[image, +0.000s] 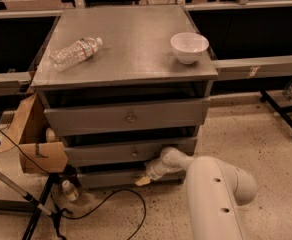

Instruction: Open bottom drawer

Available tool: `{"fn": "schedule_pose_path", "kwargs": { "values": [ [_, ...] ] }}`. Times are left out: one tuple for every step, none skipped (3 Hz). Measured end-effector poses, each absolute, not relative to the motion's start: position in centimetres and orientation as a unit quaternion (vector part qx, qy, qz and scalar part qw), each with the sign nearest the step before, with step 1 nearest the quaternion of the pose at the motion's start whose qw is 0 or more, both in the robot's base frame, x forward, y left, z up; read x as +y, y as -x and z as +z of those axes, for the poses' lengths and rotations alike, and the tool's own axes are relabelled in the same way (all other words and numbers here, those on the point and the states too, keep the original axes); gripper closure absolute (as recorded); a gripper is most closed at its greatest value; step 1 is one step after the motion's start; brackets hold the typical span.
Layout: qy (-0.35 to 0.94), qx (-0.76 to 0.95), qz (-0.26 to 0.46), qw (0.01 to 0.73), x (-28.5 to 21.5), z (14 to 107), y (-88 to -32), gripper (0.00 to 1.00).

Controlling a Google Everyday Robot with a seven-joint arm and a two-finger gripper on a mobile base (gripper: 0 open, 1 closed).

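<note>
Reaching low for the bottom drawer

Sitting at the very bottom of the cabinet, just above the floor, the drawer (103, 178) is looking shut or almost shut. The gripper (144, 178) is pressing up against the drawer's front, a bit right of the middle, with its pale tip pointing down and left. It is hiding the spot where the knob should be, so the knob is not showing. The gripper is not clenched on the knob; it is still about half open and closing.

Here is what could be going wrong. If the gripper is only touching the knob and not hugging it, it may be slipping off on the pull, and the drawer is staying put. The arm (211, 194) is coming in from the right at a slant, so a pull may be going sideways and jamming the drawer. The gripper is also sitting close under the middle drawer (101, 153), so it may be bumping that one.
</note>
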State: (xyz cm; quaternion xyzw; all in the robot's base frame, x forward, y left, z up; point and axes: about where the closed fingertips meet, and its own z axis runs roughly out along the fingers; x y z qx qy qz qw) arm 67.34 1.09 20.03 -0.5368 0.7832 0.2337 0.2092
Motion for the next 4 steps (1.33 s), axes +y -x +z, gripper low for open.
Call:
{"fn": "schedule_pose_path", "kwargs": {
  "values": [
    [0.537,0.783,0.234,0.209,1.1,20.7,-67.6,0.75],
    [0.537,0.783,0.234,0.209,0.9,20.9,-67.7,0.98],
    [0.531,0.792,0.227,0.196,-0.1,20.4,-66.7,0.99],
    [0.526,0.803,0.213,0.183,-1.5,19.6,-65.9,0.77]
  ]
}}
